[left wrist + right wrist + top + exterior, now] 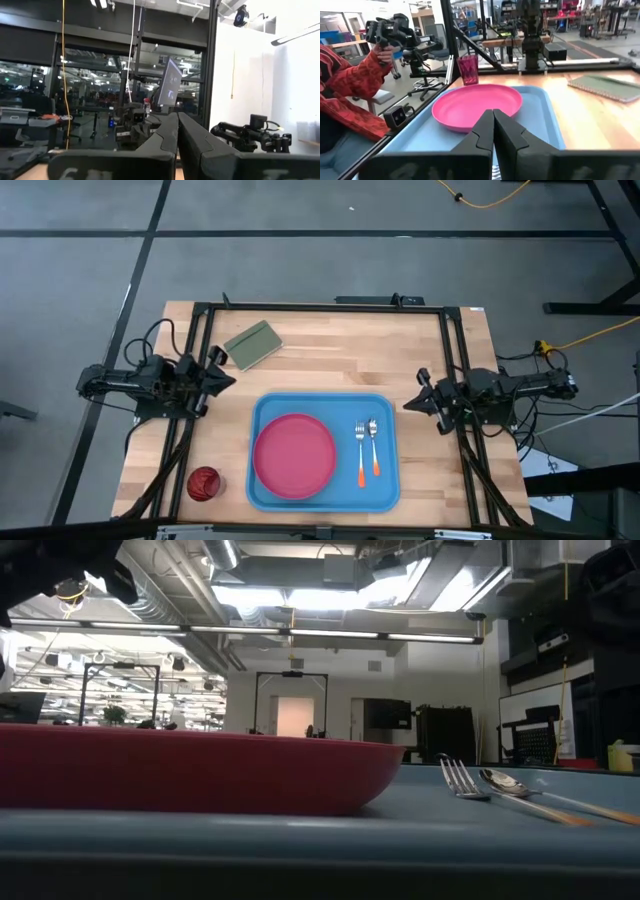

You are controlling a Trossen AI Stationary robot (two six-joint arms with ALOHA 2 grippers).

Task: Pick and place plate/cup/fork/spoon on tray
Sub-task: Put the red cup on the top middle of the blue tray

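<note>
The blue tray (385,415) lies at the table's near middle. The pink-red plate (294,456) rests flat on the tray's left half; it also shows in the right wrist view (477,104). The orange-handled fork (360,455) and the silver spoon (373,443) lie side by side on the tray's right half. The dark red cup (204,484) stands on the table left of the tray, near the front edge. My left gripper (232,377) is shut and empty, left of the tray. My right gripper (406,406) is shut and empty, at the tray's right edge.
An olive-green notebook (253,345) lies at the table's far left. A dark frame of bars (320,307) runs along the far and side edges. A person in a red sleeve (350,80) holds a black arm's handle beyond the table's front edge.
</note>
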